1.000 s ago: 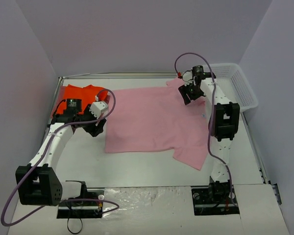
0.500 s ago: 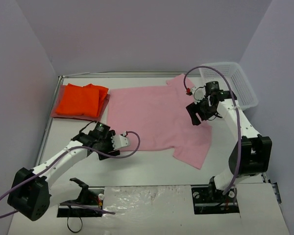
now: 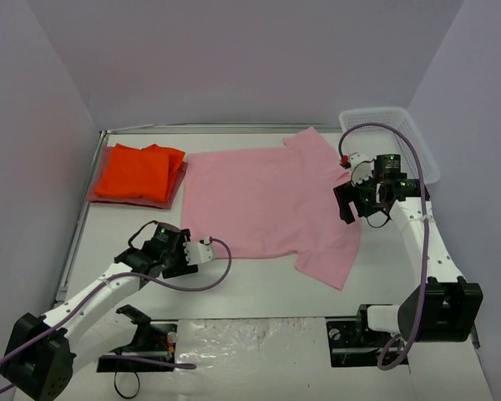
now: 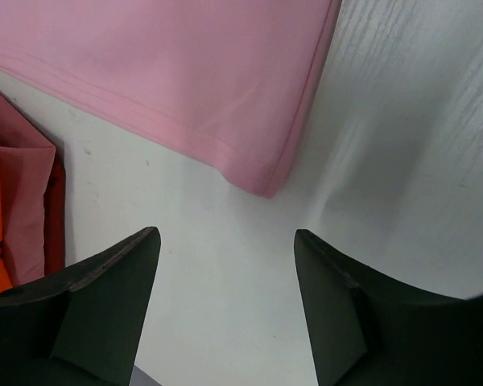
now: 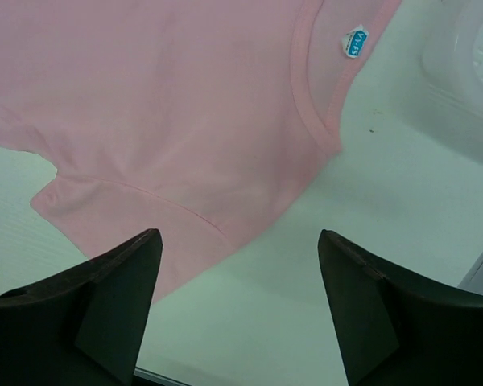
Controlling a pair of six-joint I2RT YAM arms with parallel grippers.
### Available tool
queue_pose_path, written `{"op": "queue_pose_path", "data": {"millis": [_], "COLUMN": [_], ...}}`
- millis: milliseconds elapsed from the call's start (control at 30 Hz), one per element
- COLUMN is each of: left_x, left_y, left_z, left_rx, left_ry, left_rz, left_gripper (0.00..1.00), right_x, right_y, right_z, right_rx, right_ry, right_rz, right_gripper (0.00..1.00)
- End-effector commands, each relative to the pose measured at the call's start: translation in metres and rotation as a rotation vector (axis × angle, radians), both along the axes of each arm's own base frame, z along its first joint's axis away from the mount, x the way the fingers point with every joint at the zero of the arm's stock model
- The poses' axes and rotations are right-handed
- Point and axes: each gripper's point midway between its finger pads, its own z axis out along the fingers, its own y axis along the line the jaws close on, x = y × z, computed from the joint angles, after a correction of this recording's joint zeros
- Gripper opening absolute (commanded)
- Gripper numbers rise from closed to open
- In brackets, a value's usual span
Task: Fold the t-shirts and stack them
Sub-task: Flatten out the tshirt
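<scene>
A light pink t-shirt (image 3: 267, 200) lies spread flat mid-table, neck towards the right. At the far left, a folded orange t-shirt (image 3: 138, 170) rests on a folded pinkish-red one (image 3: 179, 180). My left gripper (image 3: 190, 251) is open and empty, just off the pink shirt's near-left corner. In the left wrist view that corner (image 4: 262, 173) lies ahead of the gripper (image 4: 225, 235), over bare table. My right gripper (image 3: 348, 205) hovers open and empty at the shirt's right edge. The right wrist view shows the neckline with its blue tag (image 5: 355, 42) beyond the gripper (image 5: 239, 233).
A white mesh basket (image 3: 417, 150) stands at the far right corner, and its wall (image 5: 467, 72) shows in the right wrist view. The folded stack's edge (image 4: 20, 209) sits left of my left fingers. The arm bases stand at the near edge.
My left arm has come from beside the orange stack to the pink shirt's near-left corner. My right arm moved from the far sleeve to the shirt's right edge, its jaws spreading wider.
</scene>
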Motion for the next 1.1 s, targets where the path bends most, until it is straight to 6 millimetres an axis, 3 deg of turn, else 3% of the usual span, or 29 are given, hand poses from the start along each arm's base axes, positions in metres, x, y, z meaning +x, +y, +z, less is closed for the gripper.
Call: {"op": "queue_pose_path", "data": {"millis": [0,300,533,1067], "left_x": [0.004,0.004,0.008,0.016], "left_y": [-0.005,-0.011,-0.013,-0.011], "left_z": [0.006,0.004,0.002,-0.022], "left_rx": [-0.025,-0.067,-0.079,-0.008], "left_ry": [-0.038,-0.035,-0.054,-0.025], "left_rz": [-0.008,-0.001,-0.004,-0.004], "left_gripper": [0.66,0.67,0.68,0.69], "right_x": [0.004,0.008,0.007,0.005], "right_y": [-0.006,-0.018,-0.018,-0.021], "right_z": [-0.013,-0.017,-0.032,-0.039], "right_rx": [0.025,0.051,0.103,0.138], "right_ry": [0.041,0.016,0.012,0.027], "right_rz": [-0.046,-0.089,-0.094,-0.120], "right_gripper": [0.75,0.77,0.78,0.79]}}
